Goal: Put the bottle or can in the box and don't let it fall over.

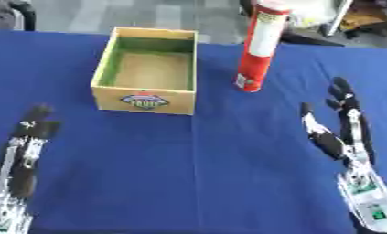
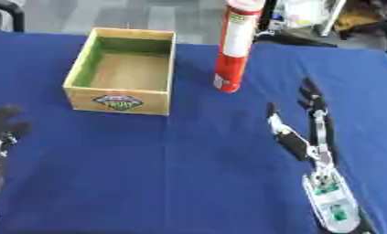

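A flat table covered in deep blue cloth (image 1: 188, 183) fills the view. Beyond its far edge lies a grey tiled floor (image 1: 140, 13) with dark, indistinct clutter (image 2: 364, 18).

Both hands were built with slim black fingers over silver-white links. On the right hand (image 2: 312, 132), a pale wrist housing was fitted with a small green panel. The left hand (image 1: 24, 151) was carried on a black-and-silver forearm marked with pale speckles.

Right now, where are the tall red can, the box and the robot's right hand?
tall red can (image 1: 258, 50): left eye view, its middle.
box (image 1: 144, 100): left eye view, front wall.
right hand (image 2: 308, 137): right eye view, palm.
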Controlling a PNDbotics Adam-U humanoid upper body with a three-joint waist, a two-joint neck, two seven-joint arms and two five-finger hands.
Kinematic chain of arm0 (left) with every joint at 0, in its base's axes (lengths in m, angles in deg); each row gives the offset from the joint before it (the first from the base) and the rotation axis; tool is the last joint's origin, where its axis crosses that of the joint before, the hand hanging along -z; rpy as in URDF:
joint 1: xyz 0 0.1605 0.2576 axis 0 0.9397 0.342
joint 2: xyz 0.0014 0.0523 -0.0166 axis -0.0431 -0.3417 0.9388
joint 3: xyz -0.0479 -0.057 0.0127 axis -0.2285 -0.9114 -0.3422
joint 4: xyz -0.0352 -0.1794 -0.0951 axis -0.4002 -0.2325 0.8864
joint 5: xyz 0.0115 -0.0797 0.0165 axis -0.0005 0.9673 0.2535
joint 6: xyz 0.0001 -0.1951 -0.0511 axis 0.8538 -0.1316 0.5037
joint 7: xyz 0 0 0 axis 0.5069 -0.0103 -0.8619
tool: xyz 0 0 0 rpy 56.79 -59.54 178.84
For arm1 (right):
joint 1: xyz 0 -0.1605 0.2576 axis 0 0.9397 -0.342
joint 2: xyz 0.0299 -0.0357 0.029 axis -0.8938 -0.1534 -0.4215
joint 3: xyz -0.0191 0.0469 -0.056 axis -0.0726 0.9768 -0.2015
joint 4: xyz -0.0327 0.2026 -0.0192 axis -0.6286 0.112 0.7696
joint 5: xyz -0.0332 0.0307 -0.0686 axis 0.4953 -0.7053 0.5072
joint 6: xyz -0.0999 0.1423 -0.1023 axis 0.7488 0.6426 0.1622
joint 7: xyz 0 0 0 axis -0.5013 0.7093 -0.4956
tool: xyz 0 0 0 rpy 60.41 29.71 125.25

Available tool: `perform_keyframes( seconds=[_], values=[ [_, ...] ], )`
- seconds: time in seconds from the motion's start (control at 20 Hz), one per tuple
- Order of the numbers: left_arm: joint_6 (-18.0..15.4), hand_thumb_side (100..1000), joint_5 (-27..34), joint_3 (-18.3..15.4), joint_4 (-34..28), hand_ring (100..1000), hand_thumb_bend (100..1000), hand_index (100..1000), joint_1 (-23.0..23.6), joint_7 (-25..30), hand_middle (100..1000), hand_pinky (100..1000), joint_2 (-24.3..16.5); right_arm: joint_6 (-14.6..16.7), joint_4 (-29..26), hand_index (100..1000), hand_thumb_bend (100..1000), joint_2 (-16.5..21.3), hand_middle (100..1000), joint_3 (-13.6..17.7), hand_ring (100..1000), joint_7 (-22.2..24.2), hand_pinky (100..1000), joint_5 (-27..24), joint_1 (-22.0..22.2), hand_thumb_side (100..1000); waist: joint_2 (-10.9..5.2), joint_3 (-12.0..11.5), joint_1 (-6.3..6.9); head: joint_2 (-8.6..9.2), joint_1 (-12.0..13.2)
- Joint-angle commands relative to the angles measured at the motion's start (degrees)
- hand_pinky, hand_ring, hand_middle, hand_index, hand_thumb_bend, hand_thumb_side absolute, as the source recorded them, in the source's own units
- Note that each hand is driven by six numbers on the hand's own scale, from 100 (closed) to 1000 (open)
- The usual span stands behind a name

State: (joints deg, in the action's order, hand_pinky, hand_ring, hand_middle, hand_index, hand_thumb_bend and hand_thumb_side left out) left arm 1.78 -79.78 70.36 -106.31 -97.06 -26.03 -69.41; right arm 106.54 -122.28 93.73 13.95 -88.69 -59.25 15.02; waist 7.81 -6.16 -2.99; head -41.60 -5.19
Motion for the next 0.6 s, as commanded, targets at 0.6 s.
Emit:
perform_keyframes(
  seconds=[0.6],
  values=[
    [0.0, 753, 0.1, 0.0, -0.8, 805, 432, 942, -0.5, 0.4, 853, 854, -0.7, 0.0, 3.8, 1000, 350, 9.6, 969, -3.7, 956, 2.3, 873, -7.9, -8.7, 378, -1.00, -0.5, 0.30, 0.33, -0.4]
  ],
)
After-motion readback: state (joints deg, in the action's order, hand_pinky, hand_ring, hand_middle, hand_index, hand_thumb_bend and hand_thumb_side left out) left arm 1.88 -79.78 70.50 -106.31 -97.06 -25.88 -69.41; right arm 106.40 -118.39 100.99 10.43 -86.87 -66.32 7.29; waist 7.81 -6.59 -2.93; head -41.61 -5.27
